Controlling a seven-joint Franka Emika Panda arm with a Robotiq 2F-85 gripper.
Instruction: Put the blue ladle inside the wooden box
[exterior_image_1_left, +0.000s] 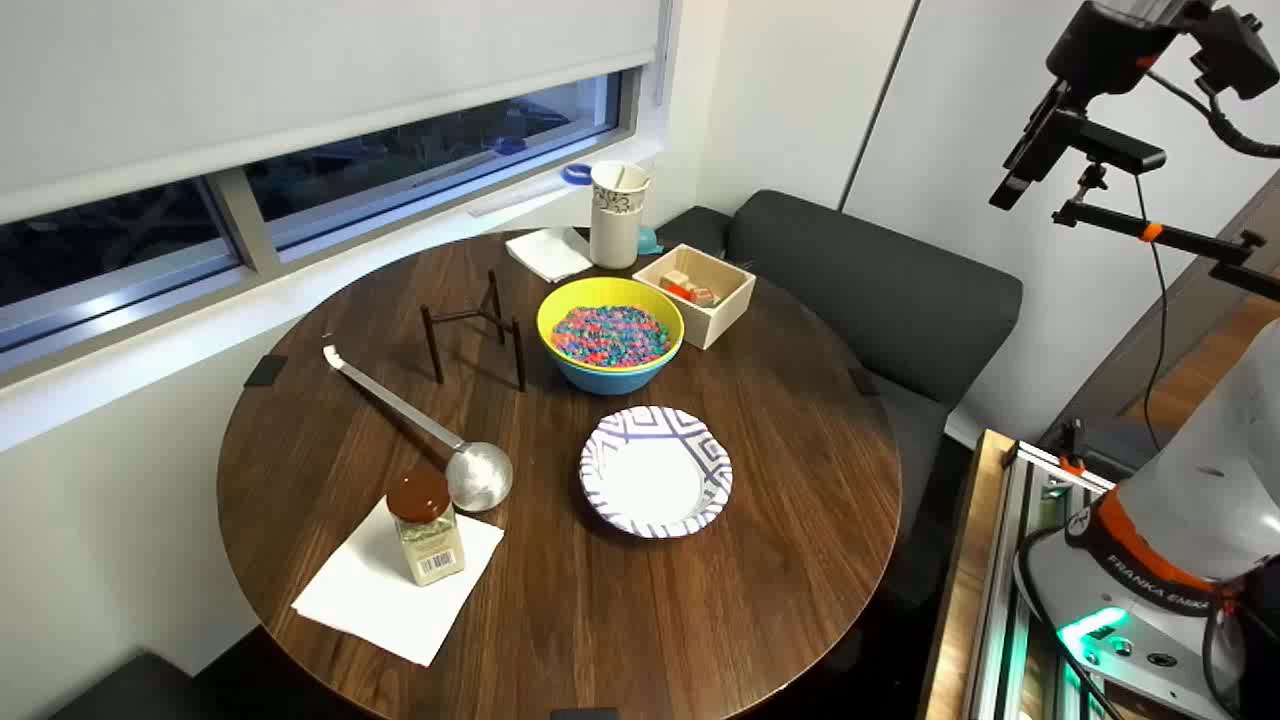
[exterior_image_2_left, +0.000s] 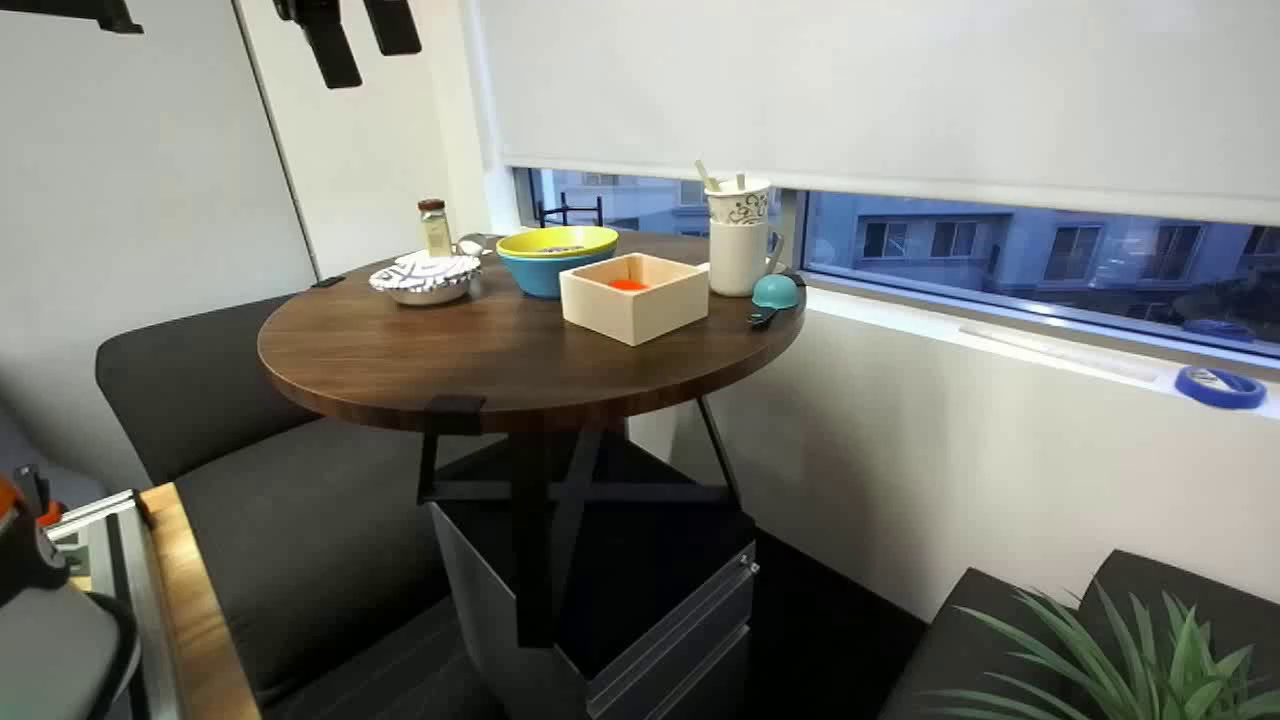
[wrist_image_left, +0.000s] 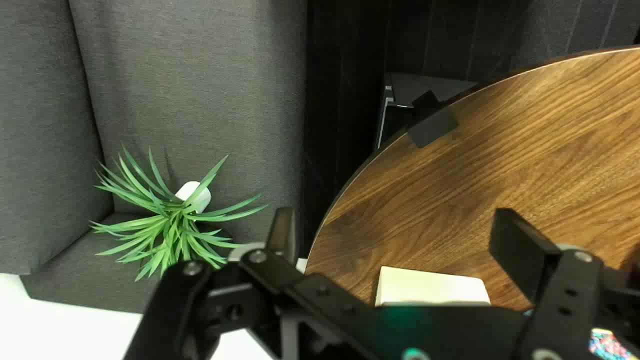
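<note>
The blue ladle (exterior_image_2_left: 775, 291) is a small teal scoop, dome up, with a dark handle. It lies at the table edge beside the white mug. In an exterior view it is mostly hidden behind the mug, with a bit of teal showing (exterior_image_1_left: 648, 240). It does not show in the wrist view. The wooden box (exterior_image_1_left: 725, 312) stands near the table edge beside the bowls, with orange-red and pale blocks inside. It also shows in an exterior view (exterior_image_2_left: 600, 303), and its outer wall in the wrist view (wrist_image_left: 430, 285). My gripper (wrist_image_left: 395, 232) is open, empty and high above the table (exterior_image_2_left: 370, 60).
A yellow bowl (exterior_image_1_left: 558, 308) of coloured bits sits in a blue bowl (exterior_image_1_left: 610, 380) beside the box. The white mug (exterior_image_2_left: 735, 258) holds a patterned cup. A patterned bowl (exterior_image_1_left: 655, 480), silver ladle (exterior_image_1_left: 480, 477), spice jar (exterior_image_1_left: 430, 535) and dark stand (exterior_image_1_left: 465, 316) are on the table.
</note>
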